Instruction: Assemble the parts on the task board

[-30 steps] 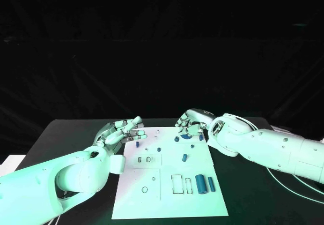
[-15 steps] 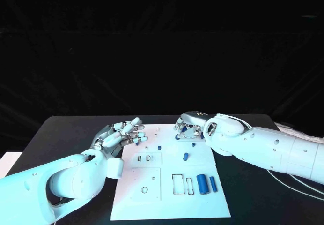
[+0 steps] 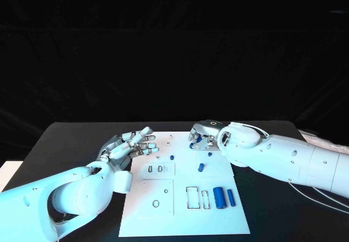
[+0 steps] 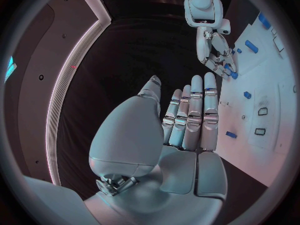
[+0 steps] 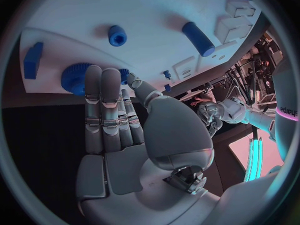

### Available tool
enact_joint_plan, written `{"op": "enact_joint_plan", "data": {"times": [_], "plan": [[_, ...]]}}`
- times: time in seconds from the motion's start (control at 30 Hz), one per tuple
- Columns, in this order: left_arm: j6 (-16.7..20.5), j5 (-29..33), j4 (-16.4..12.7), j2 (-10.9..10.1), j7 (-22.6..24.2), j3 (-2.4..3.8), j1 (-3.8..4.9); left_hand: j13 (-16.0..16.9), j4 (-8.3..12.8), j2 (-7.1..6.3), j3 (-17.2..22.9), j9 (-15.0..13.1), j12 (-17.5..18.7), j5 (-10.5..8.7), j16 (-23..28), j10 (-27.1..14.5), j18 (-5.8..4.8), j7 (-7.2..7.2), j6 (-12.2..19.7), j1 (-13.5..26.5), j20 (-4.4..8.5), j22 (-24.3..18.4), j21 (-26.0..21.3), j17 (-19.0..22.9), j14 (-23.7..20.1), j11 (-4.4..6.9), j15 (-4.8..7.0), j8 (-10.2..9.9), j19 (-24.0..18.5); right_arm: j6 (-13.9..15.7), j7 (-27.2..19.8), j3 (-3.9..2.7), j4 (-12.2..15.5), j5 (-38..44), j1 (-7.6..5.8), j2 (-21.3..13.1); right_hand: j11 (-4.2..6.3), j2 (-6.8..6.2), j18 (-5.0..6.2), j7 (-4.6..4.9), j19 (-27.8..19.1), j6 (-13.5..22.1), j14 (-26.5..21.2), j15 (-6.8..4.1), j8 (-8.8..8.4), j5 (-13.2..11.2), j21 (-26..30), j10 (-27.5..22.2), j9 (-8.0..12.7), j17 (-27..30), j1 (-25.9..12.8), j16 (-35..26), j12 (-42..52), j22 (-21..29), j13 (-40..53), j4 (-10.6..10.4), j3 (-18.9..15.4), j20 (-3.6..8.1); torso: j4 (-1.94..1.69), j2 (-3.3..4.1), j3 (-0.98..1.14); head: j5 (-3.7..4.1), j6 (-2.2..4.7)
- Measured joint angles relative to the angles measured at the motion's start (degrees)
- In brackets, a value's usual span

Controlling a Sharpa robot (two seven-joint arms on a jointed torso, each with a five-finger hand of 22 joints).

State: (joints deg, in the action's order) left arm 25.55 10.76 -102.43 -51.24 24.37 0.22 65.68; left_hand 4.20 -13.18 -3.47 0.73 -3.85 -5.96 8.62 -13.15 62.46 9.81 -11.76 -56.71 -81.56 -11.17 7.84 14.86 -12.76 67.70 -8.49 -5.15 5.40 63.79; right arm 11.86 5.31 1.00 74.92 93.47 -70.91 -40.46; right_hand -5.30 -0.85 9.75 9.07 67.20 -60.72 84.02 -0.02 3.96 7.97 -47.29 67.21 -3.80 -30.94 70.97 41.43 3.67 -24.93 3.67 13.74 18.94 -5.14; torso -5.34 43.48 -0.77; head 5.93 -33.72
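Board's your big white plate [image 3: 185,212], dead centre low in frame | left hand [image 3: 129,144] on its upper-left edge, fingers straight, loosely apart, holding nothing | right hand [image 3: 201,137] top-centre, fingers down on a blue gear [image 5: 75,78], can't tell if gripped | blue cylinders [image 3: 219,196] lower right

White board, blue parts, black table

The task board [image 3: 218,222] is plain white with thin dark outlines of slots, on a black table [image 3: 65,146]. The parts, such as the two cylinders [image 3: 223,196] near its front, are solid blue. The left hand [image 3: 134,143] and right hand [image 3: 200,136] are silver on glossy white arms.
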Motion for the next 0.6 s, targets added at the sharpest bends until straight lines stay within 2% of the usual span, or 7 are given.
{"op": "enact_joint_plan", "data": {"times": [0.17, 0.33, 0.47, 0.53, 0.6], "plan": [[-0.06, 0.02, 0.0, -0.04, -0.1, 0.0, 0.0, 0.0, 0.09, 0.0, -0.09, 0.0, 0.0, 0.0, 0.0, 0.0, 0.0, 0.0, 0.0, 0.0, 0.0, 0.0, 0.0, -0.01, 0.0, 0.0, 0.0, 0.0, 0.0, -0.46, 0.52, 0.0, -0.06, 0.61, 0.0, 0.14, 0.01, 0.0, 0.0, -0.19, -0.21, -0.62, 0.0, 0.0, 0.0, -0.32, -1.17, 0.02, -0.07, -3.28, 0.0, 3.27, 0.0, -0.67, 0.0, -0.36, 0.85, 0.21, -0.09, 0.23, -0.03, 0.14, 0.01], [-0.11, 0.03, -0.02, -0.11, -0.23, 0.0, 0.01, -0.01, 0.16, 0.0, -0.16, 0.0, 0.02, 0.0, 0.0, 0.0, -0.01, 0.0, 0.0, 0.0, 0.0, -0.01, 0.0, -0.12, 0.0, 0.0, 0.0, -0.24, 0.0, -0.87, 0.82, 0.0, -0.2, 0.96, -0.01, 0.4, 0.47, 0.0, 0.0, -0.47, -0.2, -1.54, 0.0, 0.0, 0.0, -1.38, -3.2, 0.49, -0.14, -8.37, 0.0, 8.33, 0.0, -2.1, 0.0, -0.92, 2.01, 0.21, -0.11, 0.46, -0.07, 0.15, 0.1], [-0.1, 0.03, -0.12, -0.16, -0.38, 0.0, 0.01, -0.01, 0.6, 0.11, -0.2, -0.01, 0.43, 0.0, 0.24, 0.0, -0.01, 0.0, 0.0, -0.12, 0.0, -0.01, -0.24, -0.51, -0.21, 0.0, -0.2, -0.46, 0.0, -1.18, 0.99, -0.06, -0.37, 1.14, -0.07, 0.63, 0.84, 0.0, 0.0, -0.81, 0.51, -2.66, 0.0, 0.0, 0.0, -2.47, -7.07, 1.46, -0.27, -13.4, 0.0, 13.17, 0.0, -6.95, -0.01, -1.52, 3.05, 0.24, -0.13, 0.62, -0.09, 0.14, 0.29], [-0.1, 0.03, -0.17, -0.17, -0.45, 0.0, 0.01, -0.04, 0.62, 0.23, -0.17, -0.01, 0.43, 0.0, 0.24, 0.0, -0.01, 0.0, 0.0, -0.23, 0.0, -0.01, -0.23, -0.55, -0.21, 0.0, -0.2, -0.46, 0.0, -1.3, 1.08, -0.07, -0.42, 1.24, -0.1, 0.73, 0.96, 0.01, 0.0, -1.05, 1.29, -3.11, -0.05, -0.37, 0.0, -2.94, -8.96, 1.98, -0.34, -15.58, 0.01, 15.3, -0.01, -9.37, 0.01, -1.66, 3.71, 0.31, -0.15, 0.67, -0.09, 0.14, 0.3], [-0.1, 0.02, -0.19, -0.17, -0.52, 0.0, 0.01, -0.06, 0.62, 0.23, -0.17, -0.01, 0.43, 0.0, 0.24, 0.0, -0.01, 0.0, 0.0, -0.23, 0.0, -0.01, -0.23, -0.65, -0.21, 0.0, -0.2, -0.46, 0.0, -1.33, 1.21, -0.11, -0.43, 1.43, -0.13, 0.81, 1.24, 0.41, 0.0, -1.21, 1.88, -3.7, 0.0, -0.42, 0.03, -4.05, -10.78, 2.48, -0.38, -17.44, 0.41, 17.13, -0.02, -11.65, 0.05, -1.83, 4.46, 0.51, -0.19, 0.74, -0.09, 0.09, 0.3]]}}
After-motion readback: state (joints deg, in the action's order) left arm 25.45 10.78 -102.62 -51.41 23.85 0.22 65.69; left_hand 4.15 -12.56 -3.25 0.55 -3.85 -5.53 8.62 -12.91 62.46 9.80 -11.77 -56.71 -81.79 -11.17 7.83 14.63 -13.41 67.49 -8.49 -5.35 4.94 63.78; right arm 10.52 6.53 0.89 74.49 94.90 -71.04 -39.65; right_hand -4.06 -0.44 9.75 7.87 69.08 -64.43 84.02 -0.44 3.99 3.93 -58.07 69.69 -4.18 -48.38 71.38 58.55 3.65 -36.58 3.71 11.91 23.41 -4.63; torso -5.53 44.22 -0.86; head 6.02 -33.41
